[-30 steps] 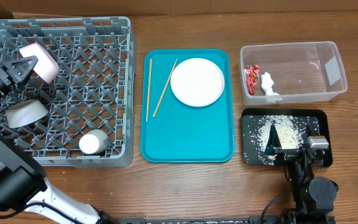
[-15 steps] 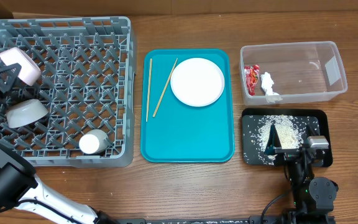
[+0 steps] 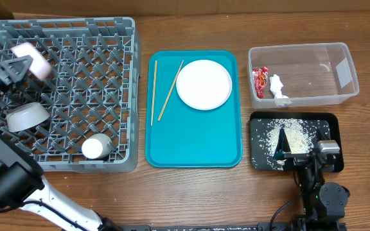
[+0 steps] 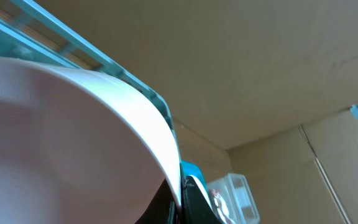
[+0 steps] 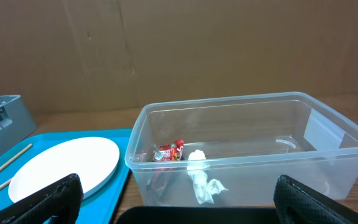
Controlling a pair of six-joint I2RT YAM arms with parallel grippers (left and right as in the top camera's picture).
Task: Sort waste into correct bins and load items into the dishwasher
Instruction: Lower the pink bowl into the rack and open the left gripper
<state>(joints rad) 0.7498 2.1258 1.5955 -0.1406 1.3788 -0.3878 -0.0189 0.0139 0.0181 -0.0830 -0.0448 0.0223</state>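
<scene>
We see the left tool (image 3: 18,64) clamped on the bowl, holding it tilted on edge over the far left corner of the rack (image 3: 76,24). In the left wrist view the bowl's pale inside fills most of the picture, with a dark finger pressed against its lower rim.

Two more pieces sit in the rack. Another bowl (image 3: 27,115) leans among the pegs on the left side. The cup (image 3: 96,147) stands near the front wall.

Right of the rack, the teal tray (image 3: 191,138) lies flat on the table (image 3: 236,192). The large plate (image 3: 203,84) rests on its far right part. The chopsticks (image 3: 170,91) lie to the left of that plate, close at their near ends and spread apart at the far ends.

Further right, the tub (image 3: 300,46) holds the wrapper (image 3: 259,78) and the tissue (image 3: 277,86), side by side at its left end. In front of the tub, the black tray (image 3: 329,122) carries the rice (image 3: 286,136), scattered over its left and middle part.

The right tool (image 3: 295,151) hangs over the black tray. Its fingers (image 5: 48,202) are spread wide apart and grip nothing.
</scene>
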